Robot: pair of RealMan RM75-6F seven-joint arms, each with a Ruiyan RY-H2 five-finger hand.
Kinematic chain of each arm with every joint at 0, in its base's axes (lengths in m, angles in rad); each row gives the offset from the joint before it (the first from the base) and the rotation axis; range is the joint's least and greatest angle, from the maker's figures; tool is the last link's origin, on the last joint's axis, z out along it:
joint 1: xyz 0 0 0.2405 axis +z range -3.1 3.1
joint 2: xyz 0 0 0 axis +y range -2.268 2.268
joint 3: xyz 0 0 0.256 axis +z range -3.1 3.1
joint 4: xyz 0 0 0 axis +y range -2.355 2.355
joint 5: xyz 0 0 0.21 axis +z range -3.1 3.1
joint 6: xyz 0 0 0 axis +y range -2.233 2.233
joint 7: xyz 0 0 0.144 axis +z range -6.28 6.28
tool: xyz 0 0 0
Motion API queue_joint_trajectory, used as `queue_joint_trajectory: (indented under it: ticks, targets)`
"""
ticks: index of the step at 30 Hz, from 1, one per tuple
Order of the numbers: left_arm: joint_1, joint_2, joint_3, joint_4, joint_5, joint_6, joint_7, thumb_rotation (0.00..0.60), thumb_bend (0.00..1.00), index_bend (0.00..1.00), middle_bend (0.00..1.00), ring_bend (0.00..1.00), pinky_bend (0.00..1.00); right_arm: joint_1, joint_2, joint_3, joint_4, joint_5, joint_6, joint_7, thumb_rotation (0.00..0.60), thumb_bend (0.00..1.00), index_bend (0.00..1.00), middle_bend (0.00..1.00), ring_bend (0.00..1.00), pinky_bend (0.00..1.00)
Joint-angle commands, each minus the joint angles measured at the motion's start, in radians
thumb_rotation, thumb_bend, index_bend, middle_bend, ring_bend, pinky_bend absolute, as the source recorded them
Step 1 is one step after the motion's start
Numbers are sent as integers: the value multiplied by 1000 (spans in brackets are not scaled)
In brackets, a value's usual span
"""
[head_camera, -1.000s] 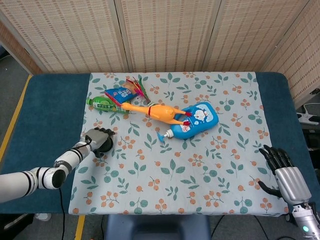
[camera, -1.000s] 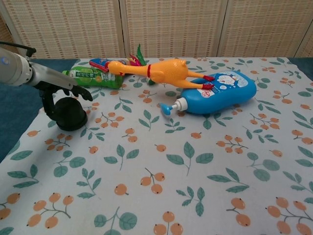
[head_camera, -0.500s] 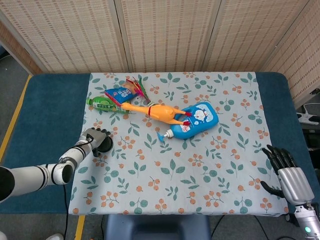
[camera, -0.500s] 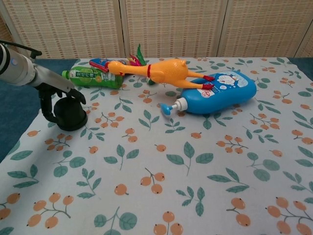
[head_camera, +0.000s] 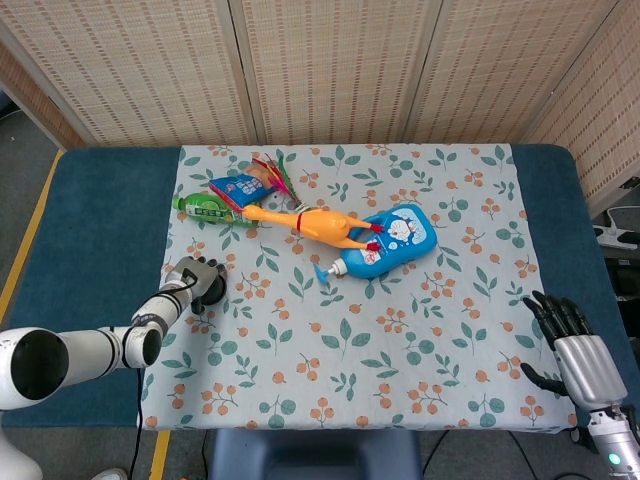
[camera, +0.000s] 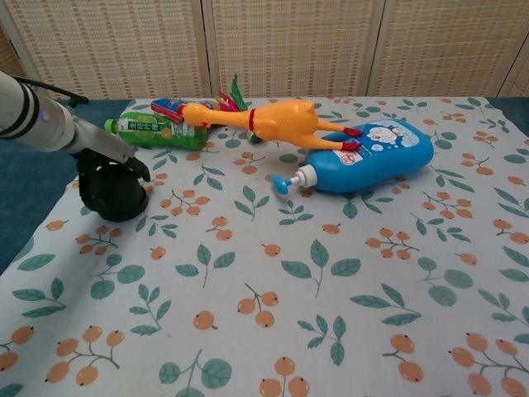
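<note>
My left hand (head_camera: pixel 190 276) (camera: pixel 106 174) sits at the left edge of the flowered cloth (head_camera: pixel 420 340), fingers curled down over a low black round object (head_camera: pixel 209 291) (camera: pixel 121 203) that stands on the cloth. The hand's dark fingers cover the object's top and left side. My right hand (head_camera: pixel 566 338) hovers off the cloth's near right corner, over the blue table cover, with its fingers apart and nothing in it. It does not show in the chest view.
Further back lie a green bottle (head_camera: pixel 208 209) (camera: pixel 157 131), a snack packet (head_camera: pixel 238 187), a yellow rubber chicken (head_camera: pixel 316 222) (camera: pixel 279 121) and a blue pump bottle (head_camera: pixel 392 241) (camera: pixel 374 155) on its side. A woven screen stands behind the table.
My left hand has dropped onto the black object and its fingers have closed around it; the forearm has swung lower and closer to me. The right hand has barely moved.
</note>
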Motion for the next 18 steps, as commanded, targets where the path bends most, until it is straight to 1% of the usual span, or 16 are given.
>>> queue_joint_trajectory:
  ticks: [1,3,5,7,10,13,18]
  targets:
    - [-9,-8,13,6,-12,7,2,600,341,0,0,0,197,1,0,0,0,1,-2,0,600,133,0,0,0,0]
    - [-11,-13,23,9,-15,11,4,600,342,0,22,0,252,2,0,1,-1,2,-4,0,600,133,0,0,0,0]
    - [-9,-18,28,13,-16,11,3,600,345,3,63,7,314,2,0,1,-1,3,-5,0,600,133,0,0,0,0]
    - [-8,-22,31,19,-16,6,0,600,348,24,105,40,370,2,0,0,-1,2,-6,1,600,133,0,0,0,0]
    - [-3,-28,30,32,-6,-10,-8,600,353,78,156,87,403,1,1,-1,-3,2,-5,2,600,133,0,0,0,0]
    - [-1,-30,30,39,7,-28,-17,600,359,131,212,136,411,0,1,-1,-3,2,-4,1,600,133,0,0,0,0]
    - [3,-32,29,44,19,-39,-29,600,364,160,236,152,424,0,1,-1,-4,1,-3,1,600,132,0,0,0,0]
